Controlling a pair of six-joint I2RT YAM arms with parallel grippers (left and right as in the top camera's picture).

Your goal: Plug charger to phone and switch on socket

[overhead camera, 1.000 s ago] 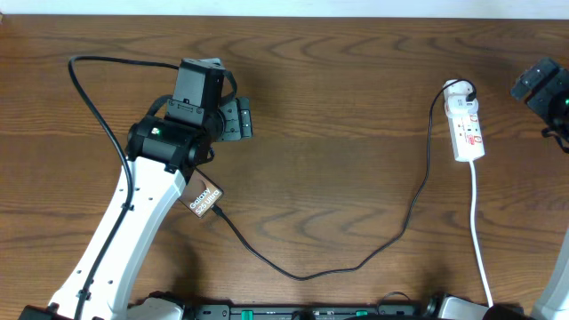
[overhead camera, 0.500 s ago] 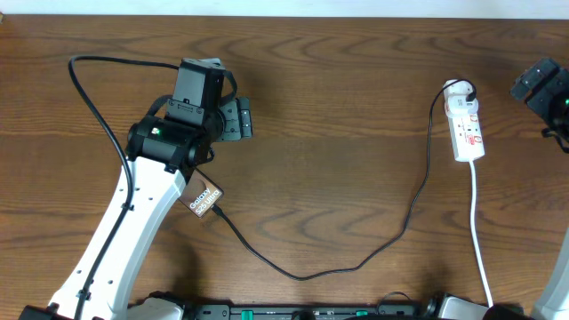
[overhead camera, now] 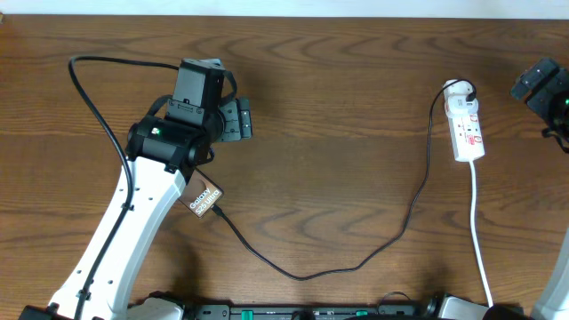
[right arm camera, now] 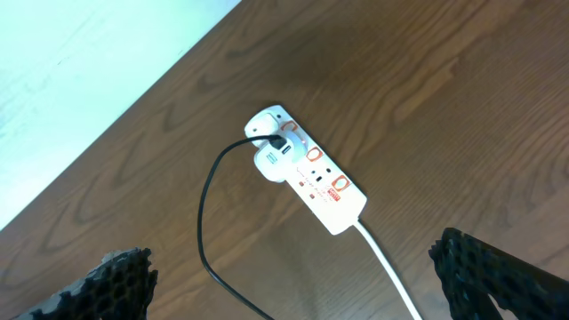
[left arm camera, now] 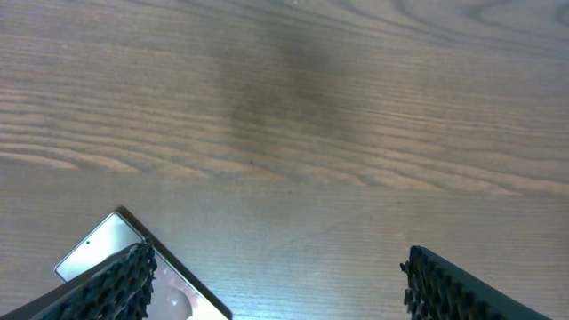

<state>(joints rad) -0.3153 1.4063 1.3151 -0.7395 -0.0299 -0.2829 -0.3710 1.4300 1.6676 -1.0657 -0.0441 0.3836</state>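
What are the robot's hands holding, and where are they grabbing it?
Nothing is held. The left gripper hangs open above the table near the phone, and the right gripper hangs open above the power strip.

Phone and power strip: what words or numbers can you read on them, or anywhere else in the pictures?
"Galaxy": white lettering on the phone, seen from overhead.
"S25 Ultra": the smaller line just under it; tiny, so this reading is only likely.
Power strip: red marks by its switches and a small red label at the cord end, all too blurred to read.
Nothing else in the pictures carries readable text.
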